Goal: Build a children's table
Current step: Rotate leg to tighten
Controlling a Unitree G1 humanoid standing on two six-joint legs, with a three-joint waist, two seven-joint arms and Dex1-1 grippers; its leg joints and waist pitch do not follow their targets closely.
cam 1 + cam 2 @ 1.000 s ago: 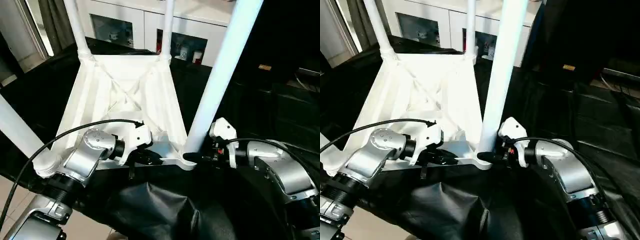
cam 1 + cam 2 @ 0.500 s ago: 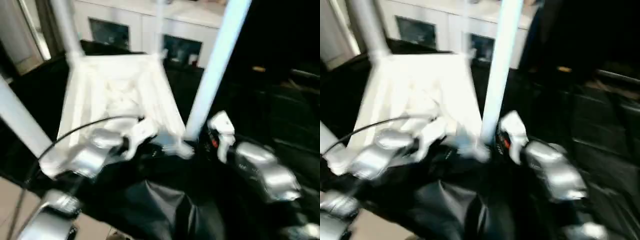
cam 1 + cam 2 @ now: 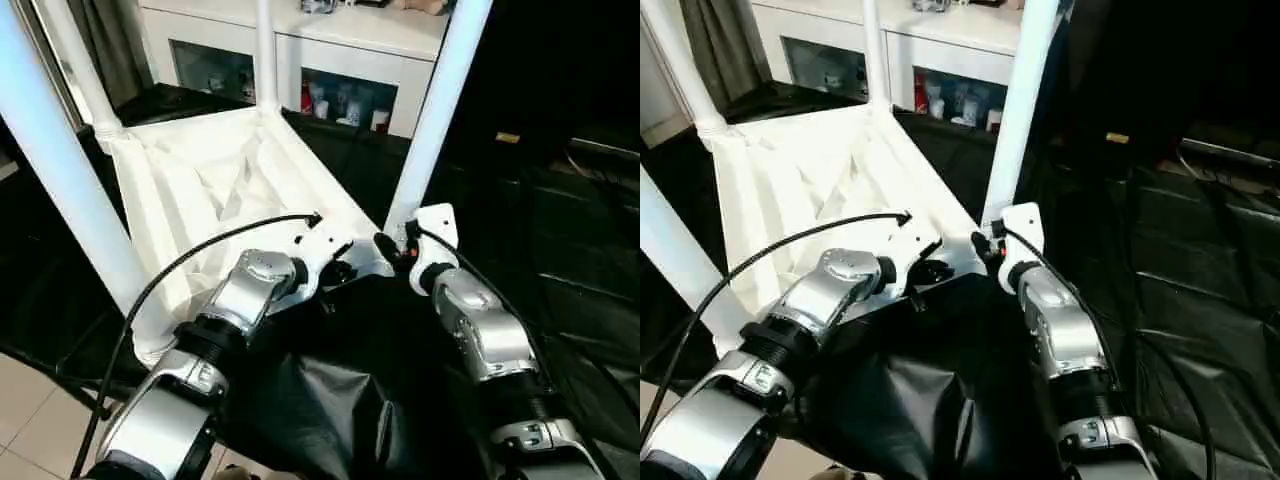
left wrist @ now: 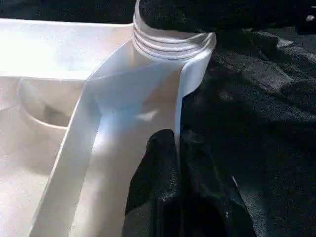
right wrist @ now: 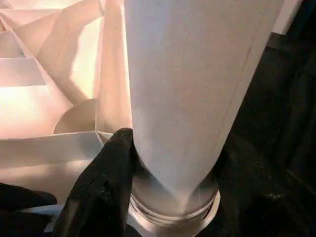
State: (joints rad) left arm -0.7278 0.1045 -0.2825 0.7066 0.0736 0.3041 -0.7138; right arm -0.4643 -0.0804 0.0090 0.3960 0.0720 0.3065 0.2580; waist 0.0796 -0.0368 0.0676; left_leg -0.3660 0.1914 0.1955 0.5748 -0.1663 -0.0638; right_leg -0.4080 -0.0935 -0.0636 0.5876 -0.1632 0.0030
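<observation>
Your tabletop (image 3: 215, 190) has swung round, all four legs in; left fingers (image 4: 160, 163) pinch its rim, right fingers (image 5: 106, 182) clasp the near leg (image 3: 437, 110).

The two head cameras look forward and down from above the silver forearms, side by side, sharing nearly the same sight: the upturned tabletop (image 3: 215, 195) with its legs rising past the upper edge, and the white cabinet (image 3: 340, 60) behind it. The left wrist camera sits very close, looking along the left claw (image 4: 170, 163) at the tabletop's edge wall and a threaded corner socket (image 4: 170, 42). The right wrist camera looks from just as near at the base of one leg (image 5: 192, 94), which both head views share.
</observation>
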